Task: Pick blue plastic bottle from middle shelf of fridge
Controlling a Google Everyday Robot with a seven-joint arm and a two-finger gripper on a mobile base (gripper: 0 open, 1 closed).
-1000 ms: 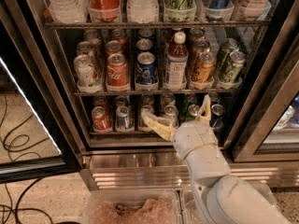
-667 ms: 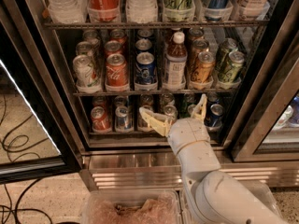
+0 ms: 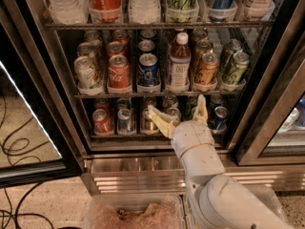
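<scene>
The blue plastic bottle [image 3: 179, 63] stands upright on the middle shelf [image 3: 119, 95] of the fridge [image 3: 143, 168]. It has a white cap, a dark drink and a pale label, and sits between a blue can [image 3: 148, 69] and an orange can [image 3: 208, 68]. My gripper [image 3: 176, 105] is open, its cream fingers [image 3: 159, 118] spread wide. It hangs in front of the lower shelf's cans, just under the middle rack and directly below the bottle, touching neither.
Red cola cans [image 3: 118, 72] and green cans [image 3: 233, 67] fill the other lanes. Large bottles stand on the rack above [image 3: 143, 4]. The open glass door [image 3: 33, 128] hangs at left, with cables [image 3: 19, 147] on the floor. A clear bin [image 3: 133, 213] sits below.
My gripper has shifted slightly, still open. The bottle and cans have not moved.
</scene>
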